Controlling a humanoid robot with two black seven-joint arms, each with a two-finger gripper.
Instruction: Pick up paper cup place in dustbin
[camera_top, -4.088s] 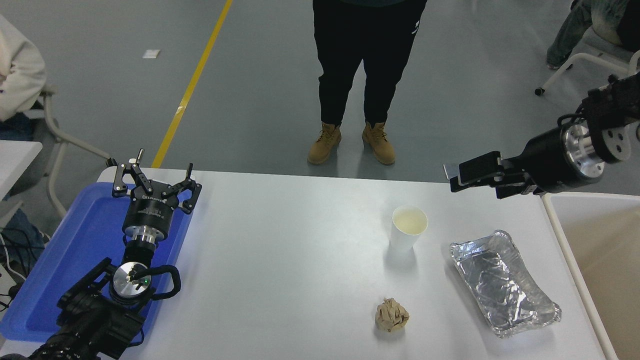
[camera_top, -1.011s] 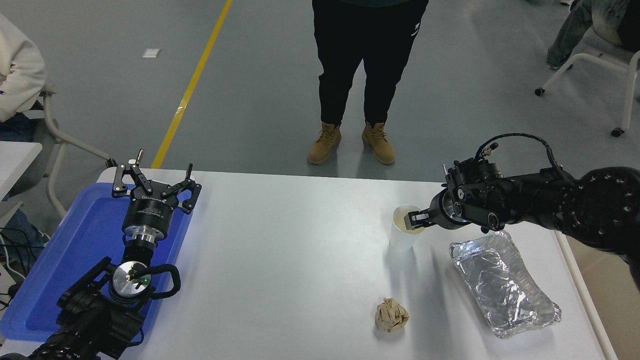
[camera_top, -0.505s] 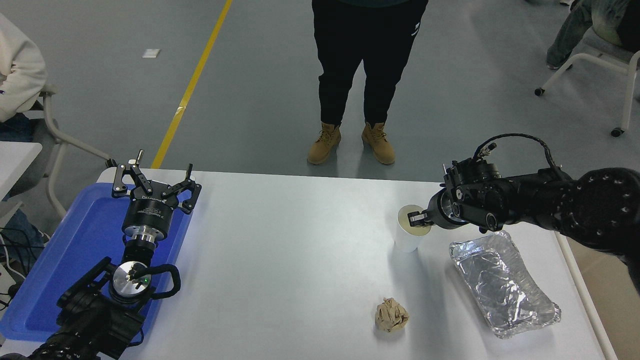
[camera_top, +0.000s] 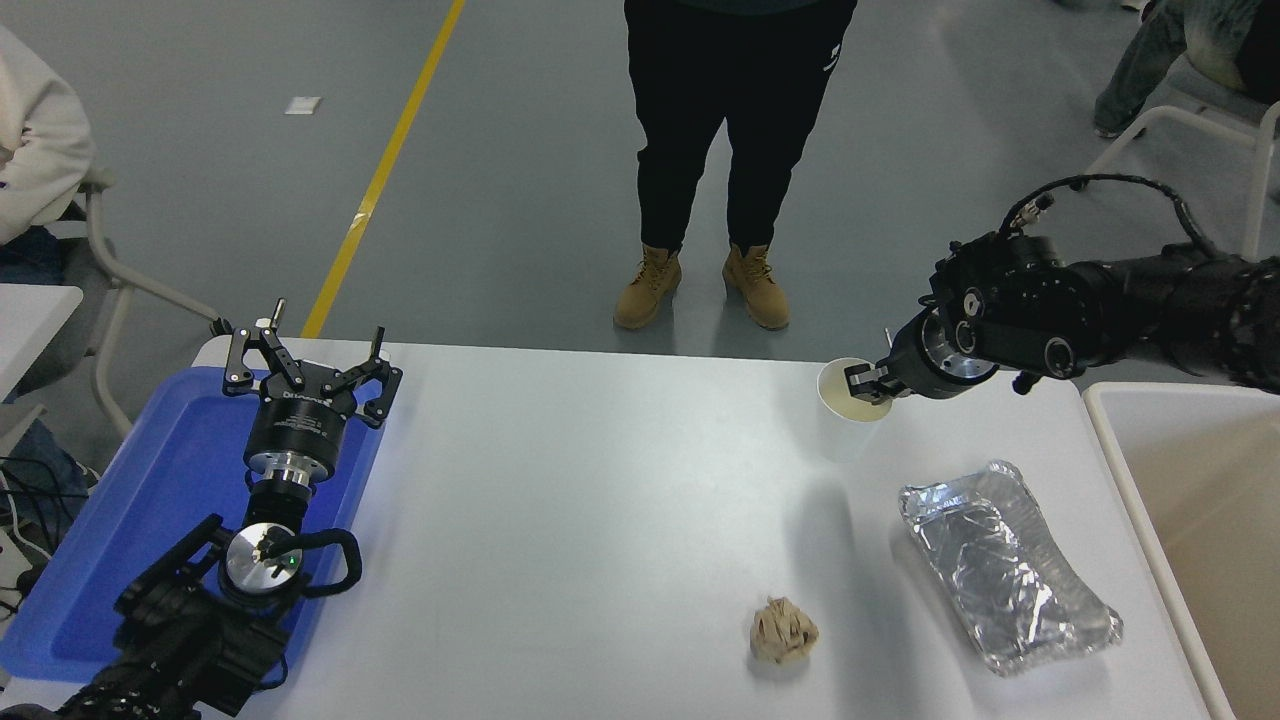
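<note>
The white paper cup (camera_top: 840, 415) hangs above the table near its far edge, rim up, lifted clear of the surface with its shadow below. My right gripper (camera_top: 868, 386) reaches in from the right and is shut on the cup's right rim, one finger inside the cup. At the right edge of the picture stands the dustbin (camera_top: 1190, 500), off-white rim and beige walls, right of the cup and lower in the picture. My left gripper (camera_top: 305, 365) is parked open over the blue tray at the lower left.
A crinkled foil tray (camera_top: 1005, 565) lies on the table between the cup and the dustbin. A crumpled brown paper ball (camera_top: 783, 630) sits near the front edge. The blue tray (camera_top: 150, 480) fills the left side. A person in tan boots (camera_top: 700, 285) stands at the far side.
My right arm came down from the upper right, closed on the cup's rim, and has now lifted the cup up and slightly right off the table. The left arm has not moved.
</note>
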